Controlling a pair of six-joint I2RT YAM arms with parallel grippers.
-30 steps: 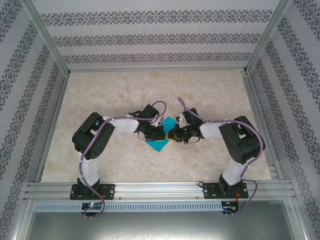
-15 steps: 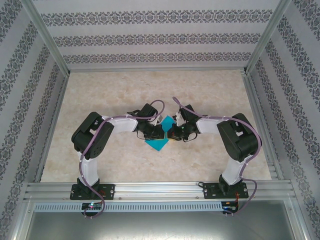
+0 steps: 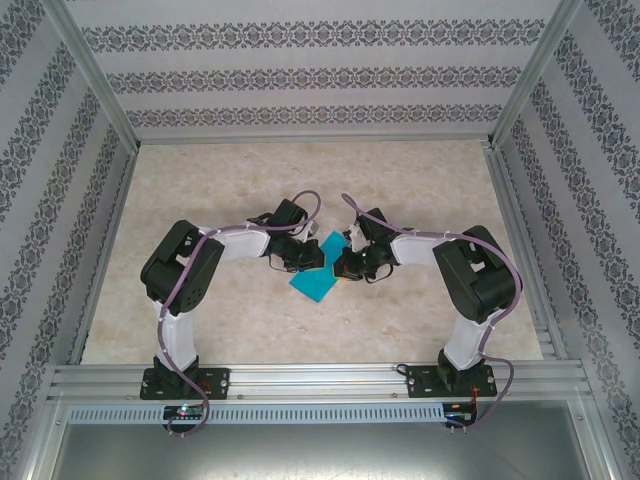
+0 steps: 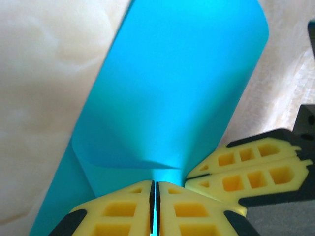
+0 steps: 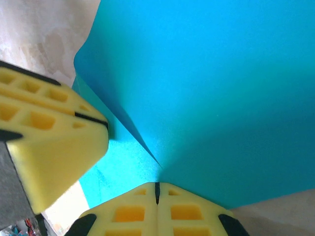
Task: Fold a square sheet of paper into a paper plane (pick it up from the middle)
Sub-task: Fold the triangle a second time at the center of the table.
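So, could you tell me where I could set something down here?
Bare: the far half of the table by the back wall, and the strip between the arm bases. Crowded: the middle, where the left gripper is over the paper and the right gripper pinches it.

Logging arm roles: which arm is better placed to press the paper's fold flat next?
Probably right: the right fingers pinch the square sheet of paper where a crease ends; the left fingers hold nothing.
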